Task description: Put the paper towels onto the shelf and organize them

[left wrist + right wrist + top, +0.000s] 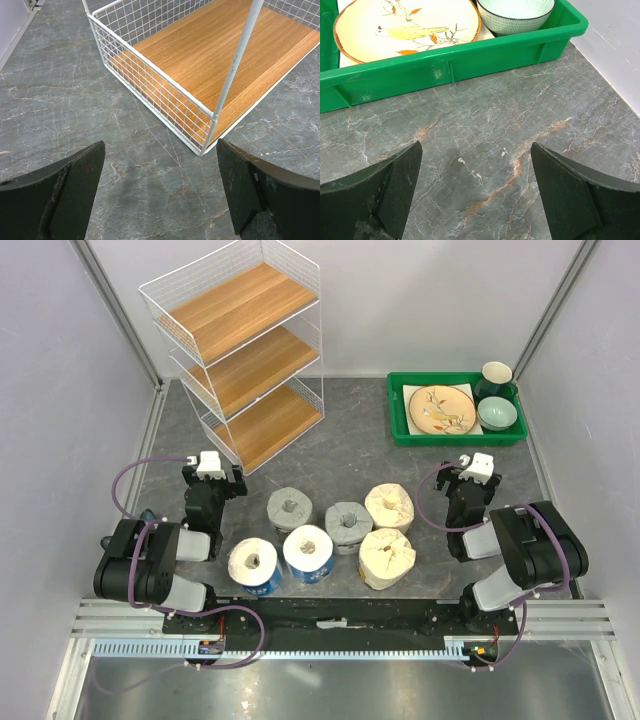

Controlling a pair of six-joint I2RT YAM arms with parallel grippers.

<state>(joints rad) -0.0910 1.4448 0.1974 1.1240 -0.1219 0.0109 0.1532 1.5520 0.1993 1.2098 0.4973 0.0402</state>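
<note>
Hands first. I read the left gripper point(160, 150) as spread to its full width with nothing between its fingers; only bare marbled table point(60, 100) shows in the gap. It points toward 12 o'clock, at the near corner of the shelf point(215, 55), which stands just ahead of it. The right gripper point(475, 147) is equally wide and carries nothing. It faces the wall of the green tray point(445, 65), which holds a bird-painted plate point(405, 25) and a patterned bowl point(515, 12).

Seen from above, all six paper towels stand on end on the table in one cluster between the two arms. The left gripper is at 9 o'clock from the cluster and the right gripper at 3 o'clock.

- Grey rolls point(289, 507): two, on the far side of the cluster.
- Blue rolls point(308, 552): two, on the near left.
- Cream rolls point(386, 556): two, on the right.

The shelf lies at 11 o'clock from the cluster, well apart from it, and its wooden tiers point(243, 365) carry no rolls. The tray, with a dark mug point(496, 375) at its far corner, lies at 1 o'clock and is not a destination.

My judgement is that the task has not started. Both hands are set wide because the rolls are fat and a narrower opening would not clear them. The left arm sits nearer the shelf and the blue rolls, so I would assign it the first pick. The rolls look soft, so I expect them to compress under the fingers and would keep the grip light.
</note>
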